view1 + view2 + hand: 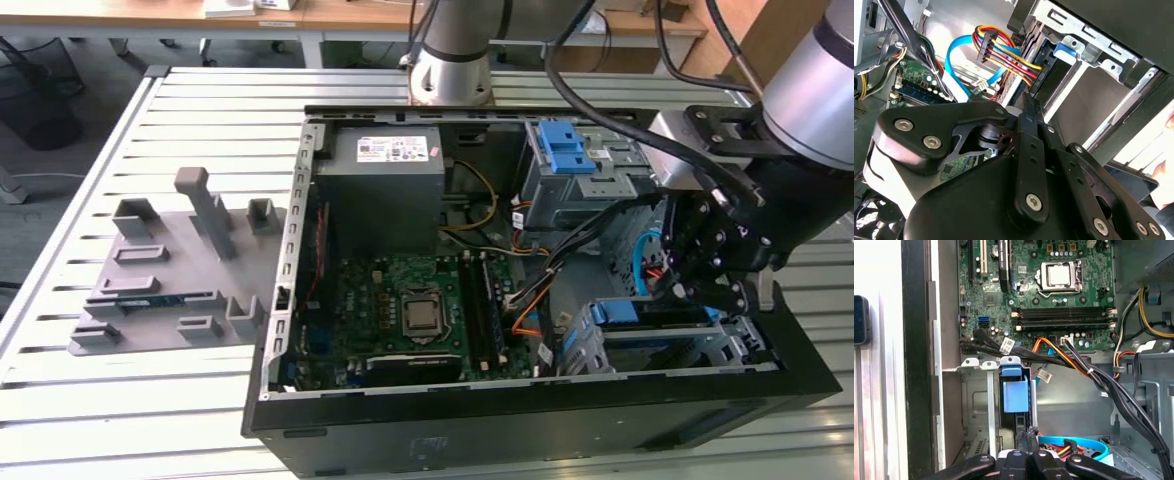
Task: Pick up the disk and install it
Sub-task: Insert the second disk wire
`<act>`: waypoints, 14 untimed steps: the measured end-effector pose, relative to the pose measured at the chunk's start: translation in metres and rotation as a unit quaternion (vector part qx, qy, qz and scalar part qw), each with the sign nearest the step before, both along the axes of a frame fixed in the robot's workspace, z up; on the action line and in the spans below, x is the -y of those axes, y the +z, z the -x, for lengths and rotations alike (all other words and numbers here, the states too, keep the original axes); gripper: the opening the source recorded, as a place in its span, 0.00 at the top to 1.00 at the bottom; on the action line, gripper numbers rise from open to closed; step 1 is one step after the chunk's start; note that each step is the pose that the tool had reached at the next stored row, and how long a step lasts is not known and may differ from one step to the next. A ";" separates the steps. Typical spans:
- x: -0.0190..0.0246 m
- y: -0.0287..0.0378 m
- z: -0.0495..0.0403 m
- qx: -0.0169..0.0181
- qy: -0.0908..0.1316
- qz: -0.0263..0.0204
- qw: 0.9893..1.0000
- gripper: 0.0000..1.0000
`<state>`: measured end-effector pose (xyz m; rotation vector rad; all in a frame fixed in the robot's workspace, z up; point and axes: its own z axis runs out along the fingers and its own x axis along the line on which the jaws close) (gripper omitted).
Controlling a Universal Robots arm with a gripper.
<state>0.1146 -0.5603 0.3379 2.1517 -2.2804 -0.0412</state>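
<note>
Where it all sits: slatted metal table [174, 420], exterior view, clock directions taken from the middle of the case
Case: black computer case [534, 430], side off, lying flat mid-table
Arm: silver and black robot arm [814, 90] comes in from 2 o'clock over the case's edge
Rack: grey plastic rack [167, 260] on the table at 9 o'clock, well apart from the case
Power box: grey power supply [387, 165] with white sticker, inside the case at 11 o'clock
Board: green motherboard [400, 300] at 7 o'clock, silver processor in the socket [420, 312] on it
Upper cage: metal drive cage [587, 185] at 1 o'clock, light-blue latch [567, 150] on top
Lower cage: second metal cage [694, 350] at 4 o'clock, near the case's front wall
Gripper: black gripper [721, 300] [1028, 432] [1029, 102] hangs over the lower cage
Jaws: closed together, no gap and nothing seen between them; tips are just beside the disk's end, contact cannot be told
Disk: disk [641, 312] [1015, 392] [1066, 50] sits in the lower cage slot, blue bracket end showing; how deep it is seated cannot be told
Cables: orange, red and yellow wire bundle [1004, 55] plugged in just beside the cage; flat blue cable [954, 65] loops near it; black cable bundle [1094, 375] crosses from board to cage
</note>
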 end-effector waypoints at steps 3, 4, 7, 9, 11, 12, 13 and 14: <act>-0.0001 0.0024 0.0010 0.001 0.000 0.000 1.000 0.89; -0.0001 0.0039 0.0013 0.002 0.000 0.000 1.000 0.89; -0.0002 0.0108 0.0020 0.003 0.000 0.000 1.000 0.89; -0.0003 0.0164 0.0025 0.004 0.000 0.000 1.000 0.89; -0.0004 0.0218 0.0035 0.004 0.000 0.000 1.000 0.89; -0.0005 0.0238 0.0043 0.005 0.000 0.000 1.000 0.89; -0.0005 0.0254 0.0055 0.006 0.000 0.000 1.000 0.89; -0.0006 0.0260 0.0072 0.008 0.000 0.000 1.000 0.89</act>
